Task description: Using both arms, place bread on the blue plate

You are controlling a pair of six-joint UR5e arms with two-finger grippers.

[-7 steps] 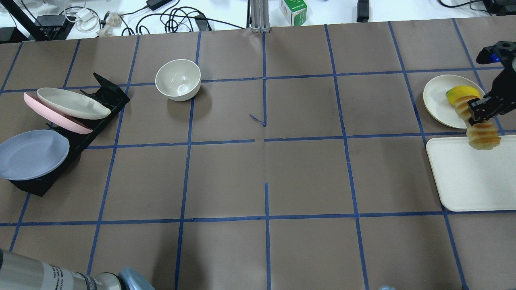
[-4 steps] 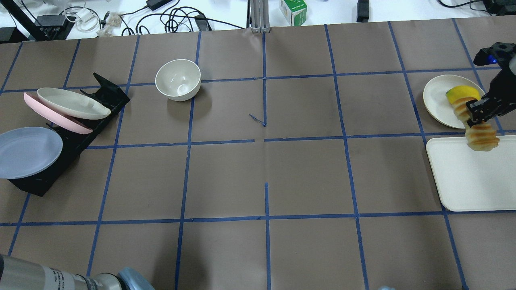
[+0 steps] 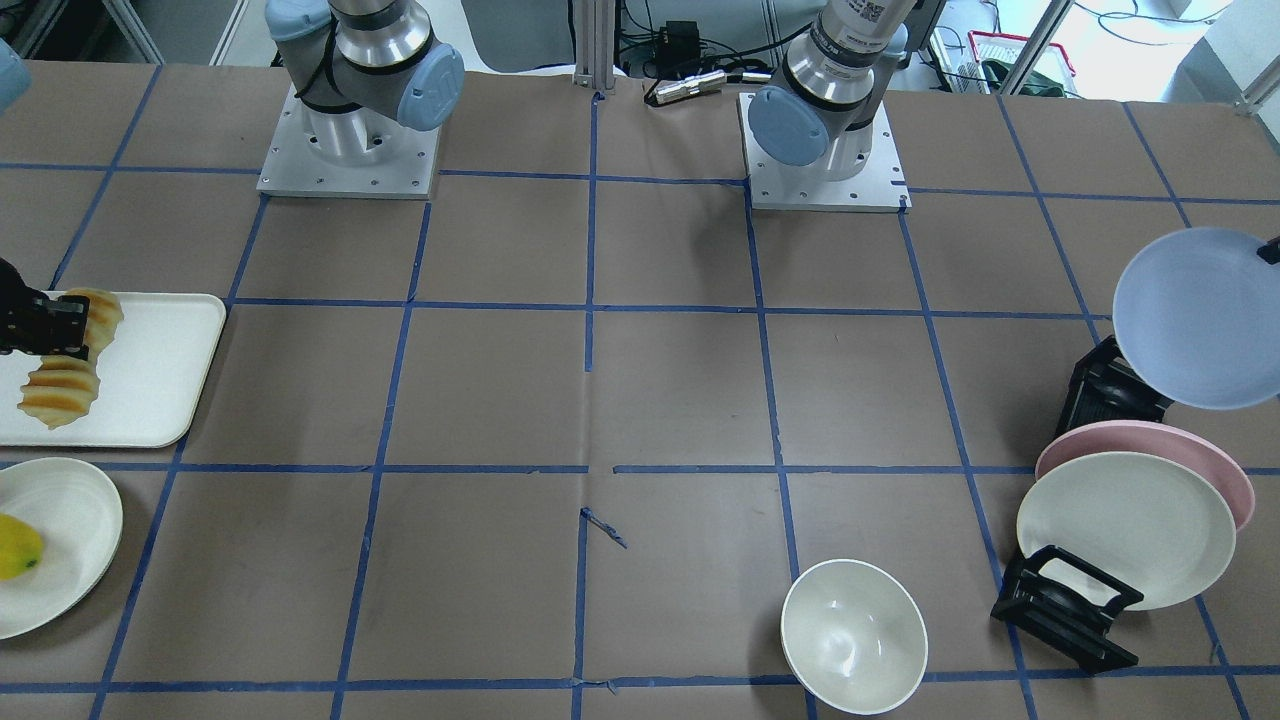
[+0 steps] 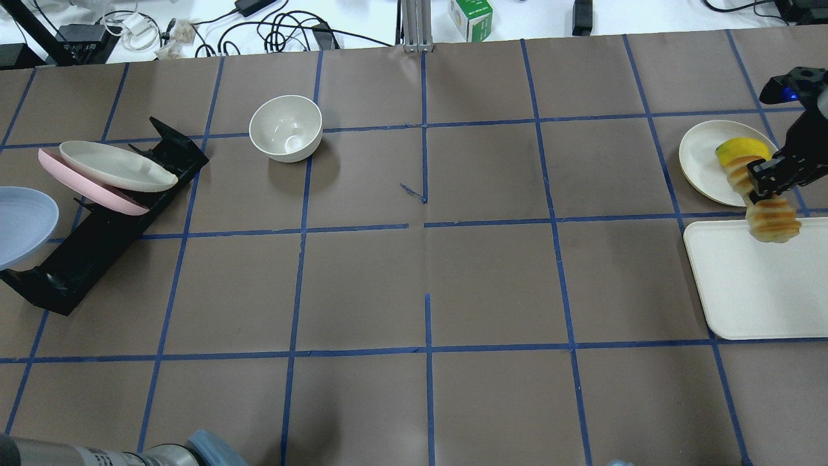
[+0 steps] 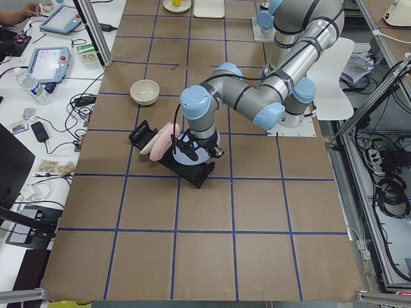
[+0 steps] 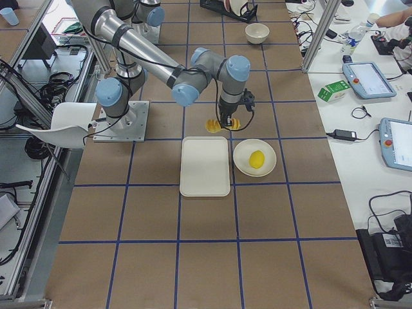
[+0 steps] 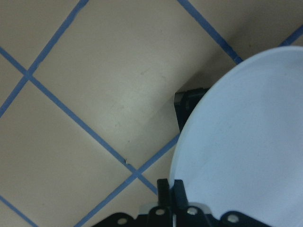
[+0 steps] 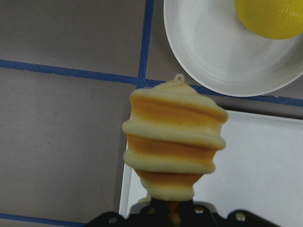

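The bread (image 4: pixel 771 219), a ridged yellow-orange and cream loaf, hangs in the air in my right gripper (image 4: pixel 771 178), which is shut on its middle. It hovers between the small cream plate (image 4: pixel 702 158) and the cream tray (image 4: pixel 757 291). The right wrist view shows the bread (image 8: pixel 173 142) from the side. The blue plate (image 4: pixel 22 223) is at the far left edge, lifted clear of the black rack (image 4: pixel 97 233). My left gripper (image 7: pixel 169 188) is shut on the blue plate's (image 7: pixel 246 142) rim. In the front-facing view the blue plate (image 3: pixel 1195 315) is tilted in the air at the right.
The rack still holds a pink plate (image 4: pixel 97 193) and a cream-white plate (image 4: pixel 116 166). A cream bowl (image 4: pixel 286 127) stands further back. A yellow fruit (image 4: pixel 739 148) lies on the small cream plate. Cables and boxes lie beyond the table's far edge.
The blue plate has moved left, off the rack and partly out of the overhead view, held by the left gripper. The right gripper with the bread has barely moved.
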